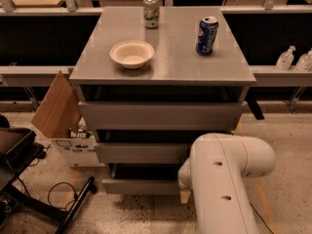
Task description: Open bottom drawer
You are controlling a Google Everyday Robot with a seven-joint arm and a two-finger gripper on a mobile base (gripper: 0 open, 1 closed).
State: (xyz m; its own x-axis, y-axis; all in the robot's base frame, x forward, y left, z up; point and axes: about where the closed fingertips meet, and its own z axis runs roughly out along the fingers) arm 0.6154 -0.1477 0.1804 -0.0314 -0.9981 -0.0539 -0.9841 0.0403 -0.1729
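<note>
The bottom drawer is the lowest of three grey fronts in the cabinet, just above the speckled floor. Its long axis runs left to right and its flat front faces the camera. A dark gap shows above its top edge, below the middle drawer. The top drawer is the widest-looking.

The white arm fills the lower right and hides the bottom drawer's right end. The end effector sits at that right end, low by the front, mostly hidden behind the arm. I cannot tell whether it is released or clenched.

On the worktop stand a bowl near the front left, a pale can at the back, and a blue can to the right, all apart. A cardboard box sits on the floor left of the cabinet.
</note>
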